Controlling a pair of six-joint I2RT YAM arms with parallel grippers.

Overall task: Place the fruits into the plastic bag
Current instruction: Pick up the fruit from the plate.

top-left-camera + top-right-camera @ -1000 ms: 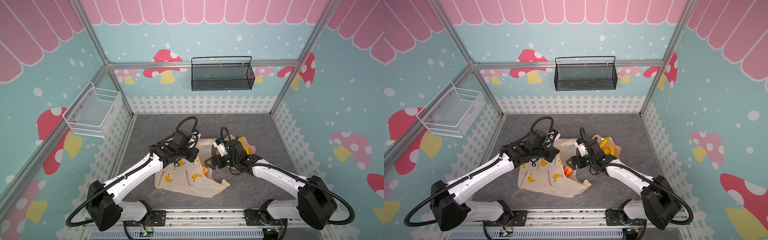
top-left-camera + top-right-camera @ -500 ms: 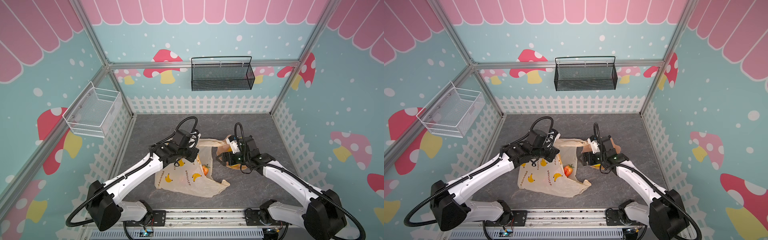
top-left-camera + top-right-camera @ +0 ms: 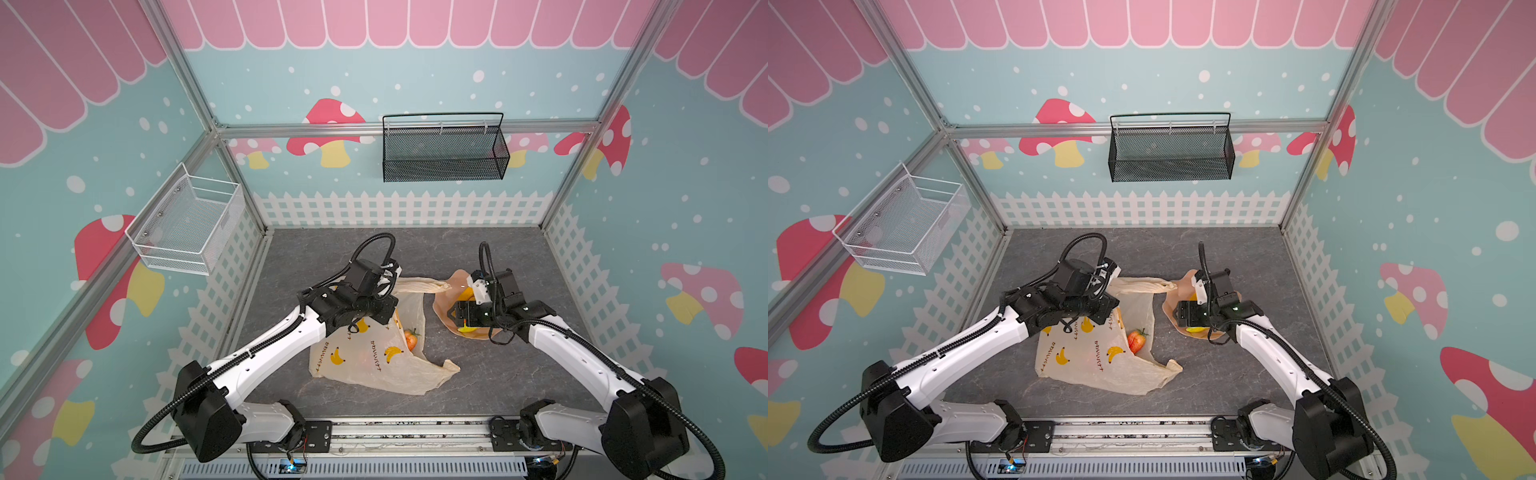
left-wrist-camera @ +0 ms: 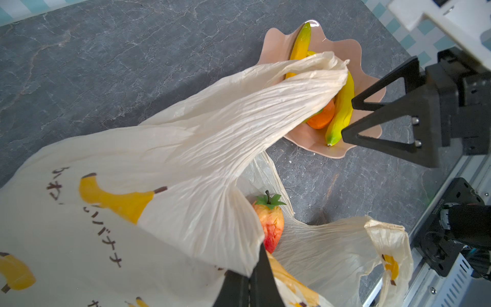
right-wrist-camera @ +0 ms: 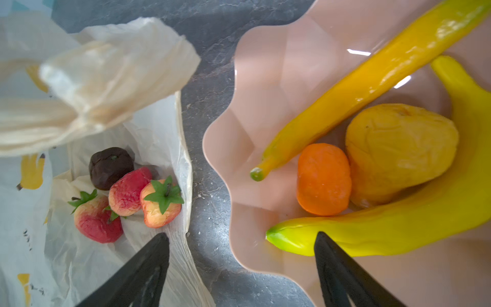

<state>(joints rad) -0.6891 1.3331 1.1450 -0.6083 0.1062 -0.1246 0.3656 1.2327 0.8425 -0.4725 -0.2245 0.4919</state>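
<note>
Plastic bag (image 3: 365, 357), cream, banana-printed: lies mid-worktop (image 3: 478, 386) on grey marbled stone, one layer of its mouth clamped in my left fingers (image 4: 261, 276), with three strawberries (image 5: 127, 191) and a dark brown fruit (image 5: 110, 166) inside. Pink plate (image 5: 265, 79) just beside it carries two bananas (image 5: 398, 228), a tangerine (image 5: 322, 179) and a yellow round fruit (image 5: 401, 151); my right fingers (image 5: 143, 271) hang apart above its rim. Room: teal mushroom-print walls, white picket trim, black mesh basket (image 3: 444, 158) on the back wall, white wire basket (image 3: 187, 224) on the left.

Cream plastic bag (image 4: 186, 148) bears yellow banana prints (image 4: 117, 198); plate (image 5: 265, 79) pink, tangerine (image 5: 322, 179) orange.
</note>
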